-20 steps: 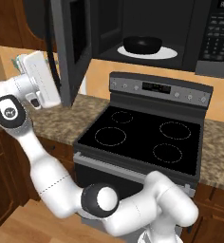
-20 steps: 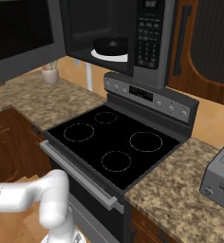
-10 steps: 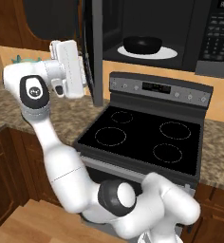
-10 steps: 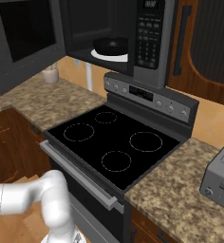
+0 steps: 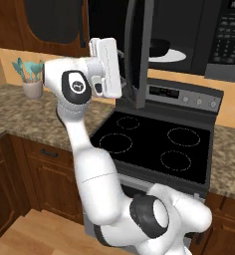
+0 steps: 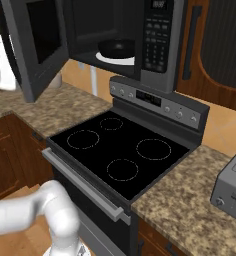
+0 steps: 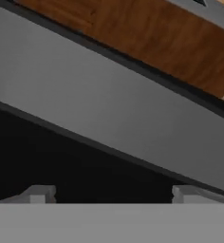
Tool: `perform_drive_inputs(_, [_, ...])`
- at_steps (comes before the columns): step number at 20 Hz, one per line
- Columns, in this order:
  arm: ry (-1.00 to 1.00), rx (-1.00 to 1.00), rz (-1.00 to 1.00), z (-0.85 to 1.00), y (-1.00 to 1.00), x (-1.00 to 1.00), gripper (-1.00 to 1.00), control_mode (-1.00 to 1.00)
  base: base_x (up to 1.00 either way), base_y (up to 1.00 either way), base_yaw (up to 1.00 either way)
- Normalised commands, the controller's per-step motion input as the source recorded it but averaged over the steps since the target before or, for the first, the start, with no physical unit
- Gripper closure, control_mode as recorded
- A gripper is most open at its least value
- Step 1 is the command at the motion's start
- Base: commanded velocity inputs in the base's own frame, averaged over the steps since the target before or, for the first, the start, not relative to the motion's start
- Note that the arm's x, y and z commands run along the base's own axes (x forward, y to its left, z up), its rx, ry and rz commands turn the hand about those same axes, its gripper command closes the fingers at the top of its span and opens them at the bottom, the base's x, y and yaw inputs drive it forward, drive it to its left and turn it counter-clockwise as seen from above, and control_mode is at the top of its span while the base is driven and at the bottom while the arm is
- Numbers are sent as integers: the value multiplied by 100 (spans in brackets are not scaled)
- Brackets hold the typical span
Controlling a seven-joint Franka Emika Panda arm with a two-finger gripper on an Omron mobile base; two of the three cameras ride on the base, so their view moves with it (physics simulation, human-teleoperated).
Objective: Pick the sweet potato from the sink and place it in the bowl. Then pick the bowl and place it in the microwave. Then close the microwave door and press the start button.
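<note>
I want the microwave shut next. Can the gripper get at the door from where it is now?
Probably yes. The open gripper sits right at the outer face of the microwave door, which stands swung partly out from the microwave, and nothing lies between them.

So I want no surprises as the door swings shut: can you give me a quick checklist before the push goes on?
1. Bowl inside the microwave, on its white plate: ok.
2. Microwave door closed: not ok, partly open.
3. Hand against the door's outer face: ok.
4. Hand empty, fingers apart: ok.
5. Sweet potato in the bowl: cannot tell.
6. Keypad clear for the start press: ok.
</note>
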Motion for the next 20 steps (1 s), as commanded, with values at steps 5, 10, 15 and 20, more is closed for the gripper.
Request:
perform_drive_inputs(5, [-1, -1, 0, 0, -100, 9, -100, -100, 0, 0, 0])
perform_drive_inputs(10, [2, 0, 0, 3, -100, 27, -100, -100, 0, 0, 0])
perform_drive_inputs(15, [10, 6, 2, 5, -72, 40, -100, -100, 0, 0, 0])
perform_drive_inputs(20, [10, 4, 13, 1, -15, 66, -100, -100, 0, 0, 0])
